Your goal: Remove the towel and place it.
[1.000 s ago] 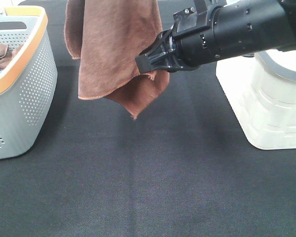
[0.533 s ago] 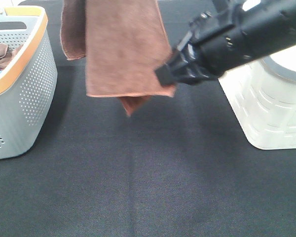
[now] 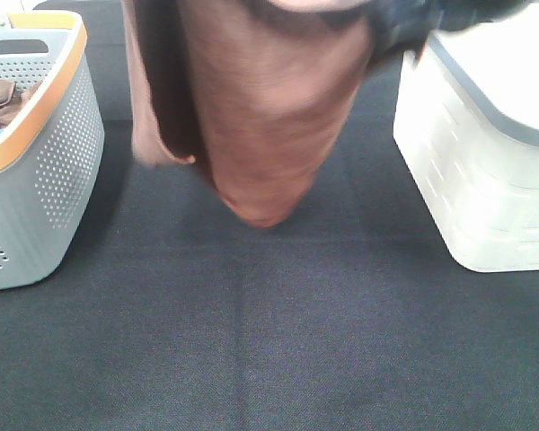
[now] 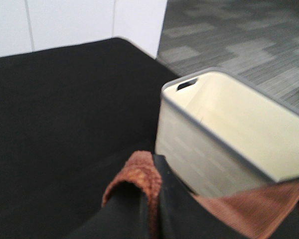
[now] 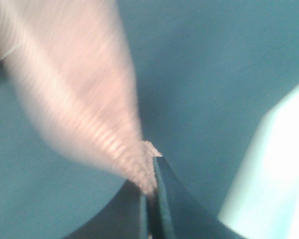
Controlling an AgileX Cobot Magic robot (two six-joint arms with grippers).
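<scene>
The reddish-brown towel (image 3: 256,117) hangs in the air over the black table, between the two containers, blurred by motion. Its lower tip is just above the tabletop. My right gripper (image 3: 402,25) is a dark blur at the top edge, by the towel's upper right side. In the right wrist view the gripper (image 5: 150,196) is shut on a corner of the towel (image 5: 74,94). In the left wrist view the gripper (image 4: 152,199) is shut on a fold of the towel (image 4: 139,174). No white tag shows.
A grey perforated basket with an orange rim (image 3: 45,153) stands at the left and holds a bunched brown cloth (image 3: 4,101). A white bin with a grey rim (image 3: 485,171) stands at the right; it also shows in the left wrist view (image 4: 229,134).
My right arm has risen up and to the right, mostly out of the exterior view, pulling the towel's edge with it. The towel now hangs wider and swings.
</scene>
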